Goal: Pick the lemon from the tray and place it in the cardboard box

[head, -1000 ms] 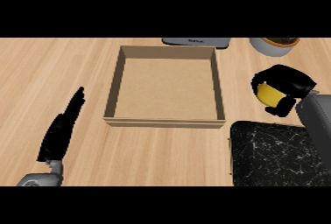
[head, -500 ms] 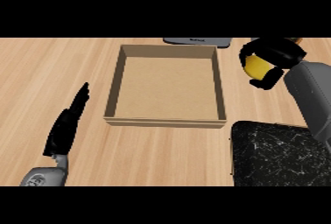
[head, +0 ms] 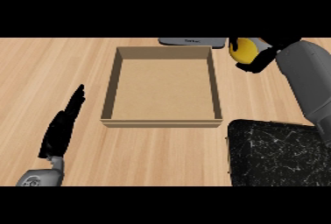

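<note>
The right hand [head: 257,56] is curled around the lemon [head: 244,49], grasping it just right of the cardboard box [head: 111,87], near the box's far right corner. The dark tray [head: 278,153] lies nearer the robot, below that hand. The left hand [head: 63,124] rests with fingers straight, left of the box.

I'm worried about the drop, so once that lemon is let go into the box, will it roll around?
Probably a little: the lemon looks rounded and smooth, so it may roll. The cardboard box has a flat floor and raised walls, likely stopping it. The right hand curls round it, suggesting it is stiff.
</note>
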{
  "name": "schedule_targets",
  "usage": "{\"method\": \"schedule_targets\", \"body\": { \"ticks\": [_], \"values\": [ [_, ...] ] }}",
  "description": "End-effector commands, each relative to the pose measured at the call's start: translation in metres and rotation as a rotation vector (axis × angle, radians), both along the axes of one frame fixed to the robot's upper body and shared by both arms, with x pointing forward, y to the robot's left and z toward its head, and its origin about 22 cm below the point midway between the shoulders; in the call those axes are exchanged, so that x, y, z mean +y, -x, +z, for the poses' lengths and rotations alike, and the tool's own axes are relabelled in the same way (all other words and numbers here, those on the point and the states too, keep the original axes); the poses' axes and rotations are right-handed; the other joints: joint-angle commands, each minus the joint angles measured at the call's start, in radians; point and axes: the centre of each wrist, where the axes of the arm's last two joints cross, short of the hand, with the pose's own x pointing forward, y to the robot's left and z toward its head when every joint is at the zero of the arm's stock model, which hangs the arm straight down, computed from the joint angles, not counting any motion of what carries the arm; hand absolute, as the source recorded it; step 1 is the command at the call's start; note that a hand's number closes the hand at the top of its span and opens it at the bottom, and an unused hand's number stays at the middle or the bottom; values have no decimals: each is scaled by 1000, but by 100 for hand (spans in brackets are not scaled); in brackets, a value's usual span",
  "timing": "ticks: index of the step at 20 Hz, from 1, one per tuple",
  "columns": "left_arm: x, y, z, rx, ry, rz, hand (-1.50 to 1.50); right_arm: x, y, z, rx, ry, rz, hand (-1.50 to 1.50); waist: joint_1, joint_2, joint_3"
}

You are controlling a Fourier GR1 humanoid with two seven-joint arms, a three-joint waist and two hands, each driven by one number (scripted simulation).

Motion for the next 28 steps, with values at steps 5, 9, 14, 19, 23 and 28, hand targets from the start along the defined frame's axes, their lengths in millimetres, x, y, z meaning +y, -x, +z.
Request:
{"method": "schedule_targets", "body": {
  "ticks": [5,9,14,19,23,28],
  "values": [
    [12,5,1,-3,-21,36,0,35,-13,41,101,-183,288,150,-25,-13,-2],
    [8,10,-11,20,-12,34,0,81,-16,53,115,-172,299,150,-34,-14,-3],
    [14,7,-1,10,-6,41,0,148,-12,62,121,-106,311,150,-46,-20,-3],
    [1,14,-1,7,-17,27,0,185,-4,44,155,-62,284,150,-31,-14,-3],
    [24,13,-7,21,6,43,0,198,4,9,181,16,307,150,-50,-16,-4],
    [3,-12,19,3,-5,38,0,222,11,2,170,93,261,150,-23,-14,-4]
  ]
}}
